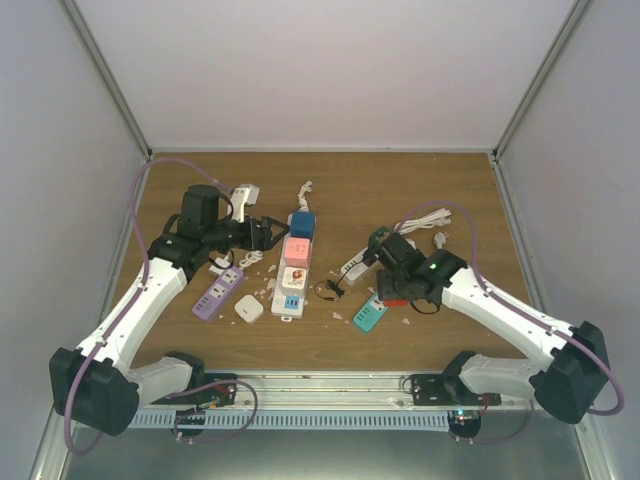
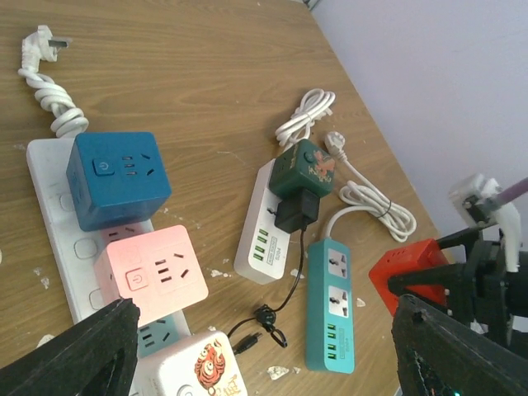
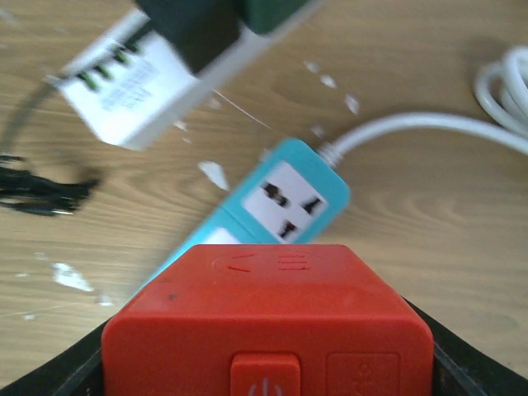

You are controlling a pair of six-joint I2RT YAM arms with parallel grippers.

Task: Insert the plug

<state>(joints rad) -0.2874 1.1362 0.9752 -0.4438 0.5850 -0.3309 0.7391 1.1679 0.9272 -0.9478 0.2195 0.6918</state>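
Wooden table point(image 1: 460, 190). Power strips, four:
- long white strip point(image 2: 49, 206), at centre
- purple strip point(image 1: 218, 294), toward the left edge
- teal strip point(image 2: 330, 305) and short white strip point(image 2: 262, 239), in the right half

Cube adapters, five seen:
- blue cube point(image 2: 115, 177)
- pink cube point(image 2: 153, 276)
- printed white cube point(image 2: 194, 367)
- green cube point(image 2: 304, 167)
- red cube point(image 3: 268, 309), clamped in the right gripper point(image 1: 392, 290) above the teal strip

Left gripper point(image 1: 266, 236): gaping, empty, beside the blue cube.

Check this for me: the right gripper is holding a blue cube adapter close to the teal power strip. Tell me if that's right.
One detail is off: the cube adapter in the right gripper is red, not blue. The right wrist view shows it clearly, held close to the teal power strip.
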